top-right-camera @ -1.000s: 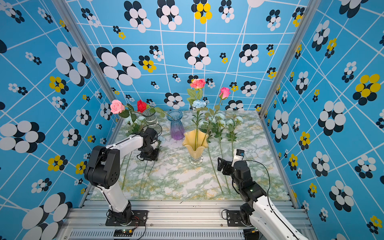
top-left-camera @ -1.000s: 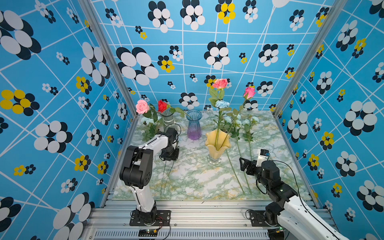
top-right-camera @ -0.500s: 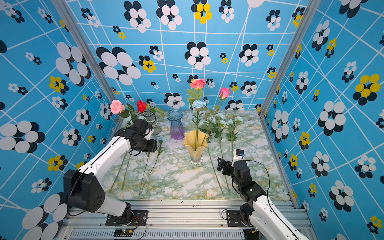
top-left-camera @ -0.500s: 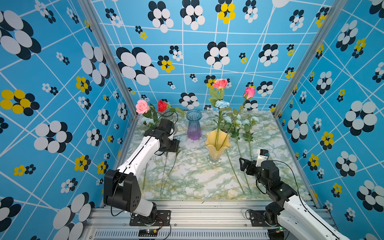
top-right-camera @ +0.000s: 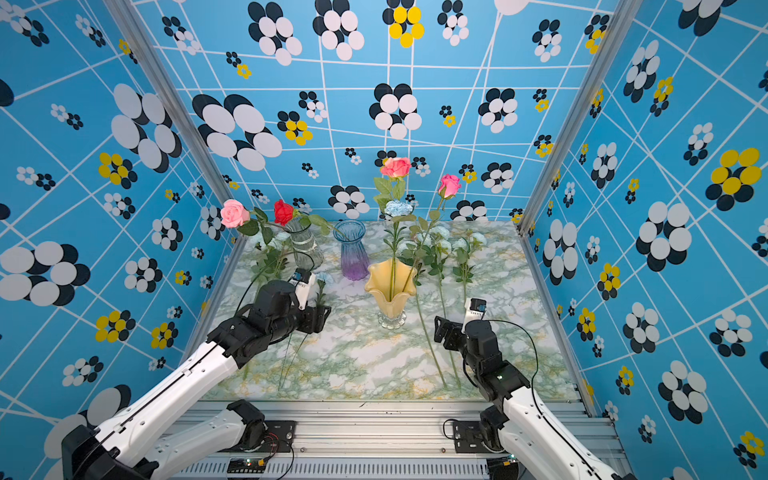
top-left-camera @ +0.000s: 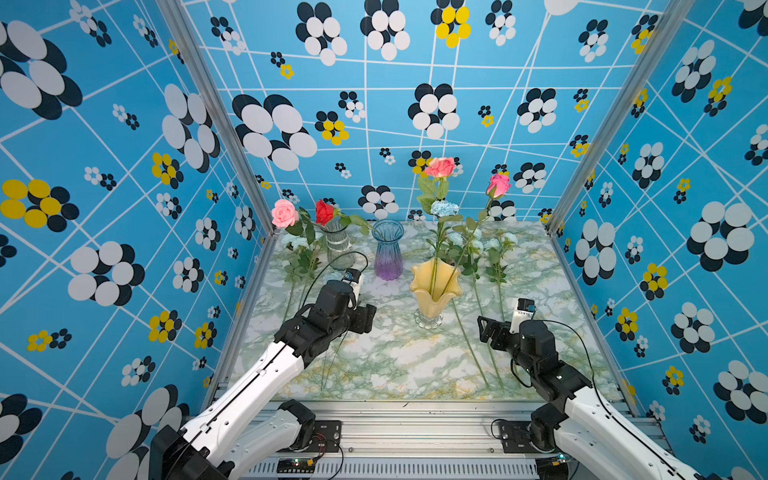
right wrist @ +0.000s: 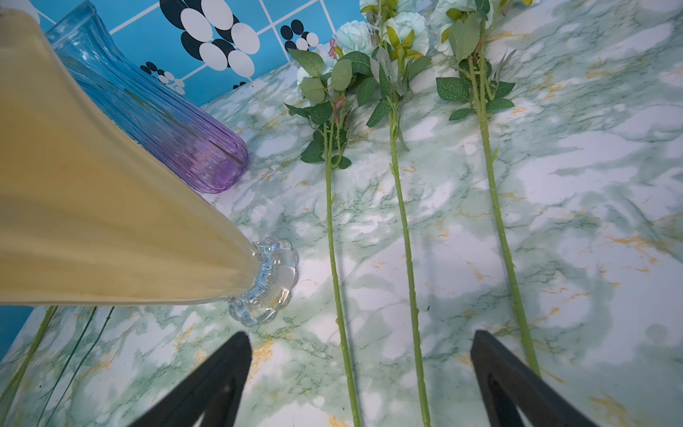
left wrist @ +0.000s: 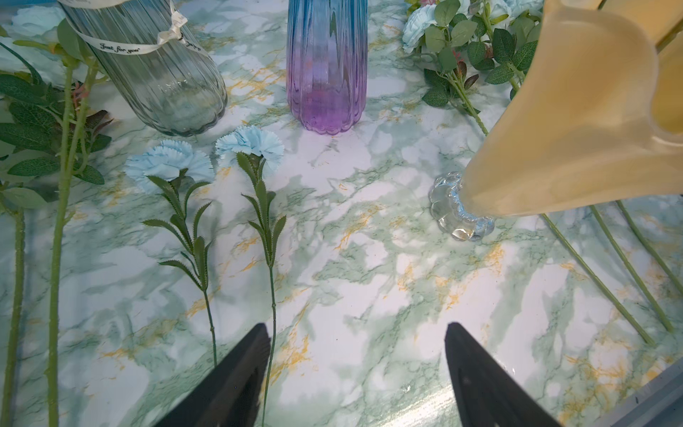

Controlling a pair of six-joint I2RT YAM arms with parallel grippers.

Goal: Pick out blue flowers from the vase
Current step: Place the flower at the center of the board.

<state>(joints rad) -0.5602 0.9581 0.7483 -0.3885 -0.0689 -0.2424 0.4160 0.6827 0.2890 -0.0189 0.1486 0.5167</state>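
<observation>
The yellow vase (top-left-camera: pixel 434 291) stands mid-table and holds two pink roses and one blue flower (top-left-camera: pixel 444 208), a small carnation. Two more blue carnations (left wrist: pixel 168 162) (left wrist: pixel 251 144) lie flat on the marble in the left wrist view. My left gripper (left wrist: pixel 356 327) hangs open over the lower ends of their stems, and one thin stem runs beside a finger's inner edge. It holds nothing. Three long-stemmed blue flowers (right wrist: pixel 354 33) lie to the right of the vase. My right gripper (right wrist: pixel 360 334) is open and empty above their stems, low at the front right (top-left-camera: pixel 486 330).
A clear ribbed vase (top-left-camera: pixel 338 247) with a pink and a red rose stands at the back left. An empty blue-to-purple vase (top-left-camera: pixel 387 249) is beside it. Other leafy stems (left wrist: pixel 59 222) lie along the left wall. Patterned walls close in three sides.
My left gripper has opened wider and risen well above the table. The carnation's stem now lies on the table. The right arm stayed still.
</observation>
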